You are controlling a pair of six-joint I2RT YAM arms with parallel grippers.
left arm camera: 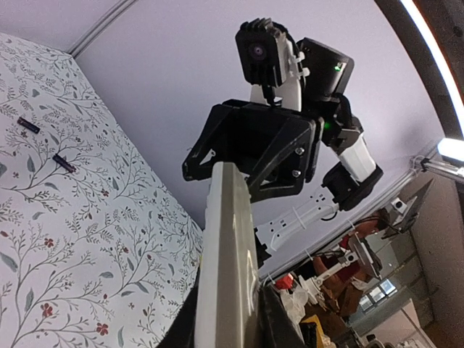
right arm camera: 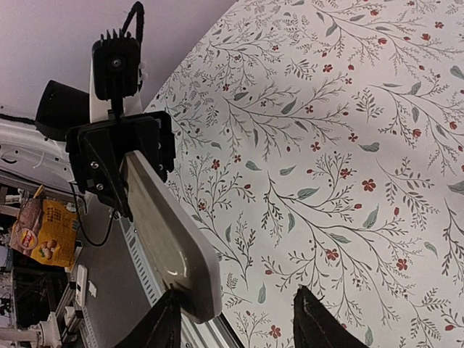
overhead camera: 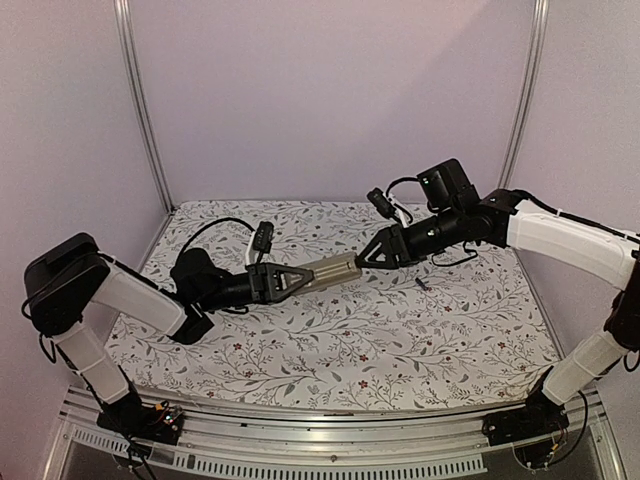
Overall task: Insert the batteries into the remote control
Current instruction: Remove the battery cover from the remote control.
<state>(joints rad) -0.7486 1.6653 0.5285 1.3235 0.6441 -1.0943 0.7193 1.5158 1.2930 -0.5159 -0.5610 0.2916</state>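
Observation:
My left gripper (overhead camera: 298, 277) is shut on the remote control (overhead camera: 331, 269) and holds it in the air over the middle of the table, tan-grey side showing. In the left wrist view the remote (left arm camera: 228, 246) runs up from between my fingers. My right gripper (overhead camera: 370, 254) is open at the remote's far end. In the right wrist view the remote's rounded end (right arm camera: 174, 254) lies beside one finger (right arm camera: 161, 328), well apart from the other. Two dark batteries (left arm camera: 29, 125) (left arm camera: 64, 163) lie on the cloth; they show as a small dark spot (overhead camera: 422, 284) below the right arm.
A floral cloth (overhead camera: 330, 350) covers the table. Black cables (overhead camera: 215, 228) lie at the front corners. A metal rail (overhead camera: 330, 425) runs along the near edge, and frame posts (overhead camera: 140, 110) stand at the back corners.

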